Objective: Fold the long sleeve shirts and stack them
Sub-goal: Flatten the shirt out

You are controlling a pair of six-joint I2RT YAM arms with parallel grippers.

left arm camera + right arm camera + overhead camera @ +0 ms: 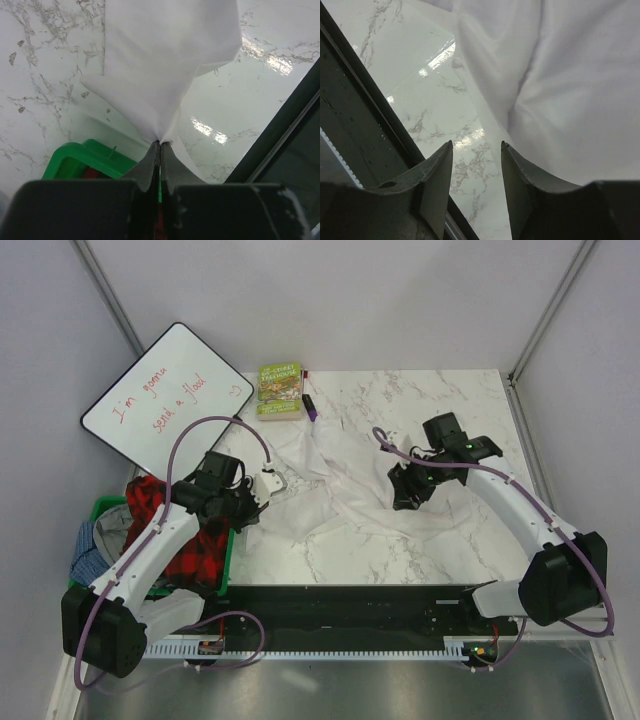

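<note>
one green bin [104, 504] holds red plaid shirt [195, 555]

left gripper [160, 145] clamped, right gripper [477, 146] parted

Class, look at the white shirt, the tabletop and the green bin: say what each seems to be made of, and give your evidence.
White shirt: thin woven cloth, matte; it drapes and gathers into soft folds. Tabletop: marble or a marble-look laminate, polished; grey veins and bright glare. Green bin: probably moulded plastic, smooth, with a rounded rim.
</note>
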